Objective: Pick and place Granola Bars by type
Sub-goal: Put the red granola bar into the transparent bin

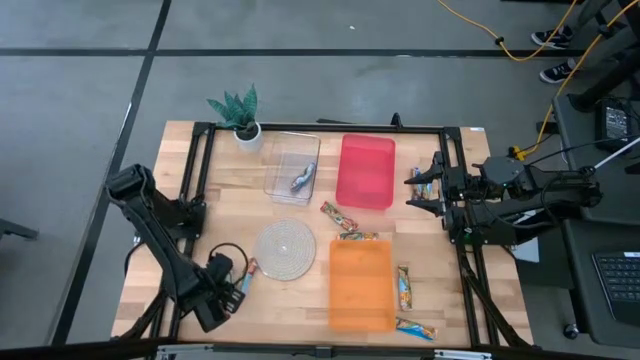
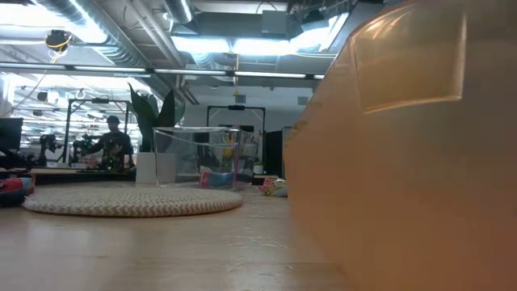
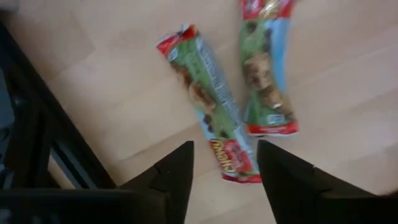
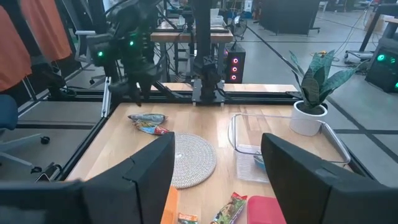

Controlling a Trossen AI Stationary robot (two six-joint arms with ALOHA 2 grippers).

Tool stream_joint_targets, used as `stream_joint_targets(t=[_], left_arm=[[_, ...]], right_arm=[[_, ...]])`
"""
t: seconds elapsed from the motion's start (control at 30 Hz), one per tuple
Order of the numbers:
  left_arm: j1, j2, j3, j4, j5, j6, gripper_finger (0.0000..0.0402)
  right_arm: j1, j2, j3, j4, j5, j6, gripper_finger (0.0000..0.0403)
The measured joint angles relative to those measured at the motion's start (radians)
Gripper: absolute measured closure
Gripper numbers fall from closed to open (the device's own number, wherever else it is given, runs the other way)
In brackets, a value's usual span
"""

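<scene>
Left hand [image 1: 238, 285] sits low at the table's front-left corner, fingers [image 3: 177, 171] spread apart, nothing gripped. Two green-and-red granola bars [image 3: 211, 115] lie flat on the wood right under it, side by side, the nearer one's end between the fingertips. Wrapper reads "Chewy" in white script on red; no other text legible.

Woven round mat [image 1: 285, 249] just right of that hand, bare. Clear bin [image 1: 291, 163] at the back holds one blue-wrapped bar [image 1: 303, 178]. Red bin [image 1: 366, 171] beside it, contents not visible. Two loose bars [image 1: 343, 221] lie between the red bin and the orange bin [image 1: 361, 285]. Two more bars [image 1: 405, 286] right of the orange bin, toward the front-right corner.

Right hand [image 1: 428, 189] hovers at the table's right edge, fingers wide, empty.

Bars look light, soft-cored, wrappers slick and crinkly, likely to slide on wood. Best pinch across the narrow middle, not the crimped ends.
</scene>
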Motion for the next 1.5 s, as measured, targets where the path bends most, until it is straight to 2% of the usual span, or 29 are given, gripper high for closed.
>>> stream_joint_targets(t=[0.37,0.63,0.9,1.33,1.5], left_arm=[[0.005,0.108,0.0,0.0,0.008,-0.016,0.014],[0.005,0.167,0.0,0.033,0.001,-0.017,0.0136],[0.005,0.213,0.002,0.055,0.004,-0.027,0.0189],[0.018,0.216,0.0,0.053,0.054,-0.026,0.0336],[0.018,0.193,-0.001,0.052,0.074,-0.023,0.0377]], right_arm=[[0.0,0.0,0.0,0.0,0.0,0.0,0.0162],[0.0,0.0,0.0,0.0,0.0,0.0,0.0162],[0.0,0.0,0.0,0.0,0.0,0.0,0.0162],[0.0,0.0,0.0,0.0,-0.001,0.03,0.0162],[0.0,0.0,0.0,0.0,-0.001,0.03,0.0162]])
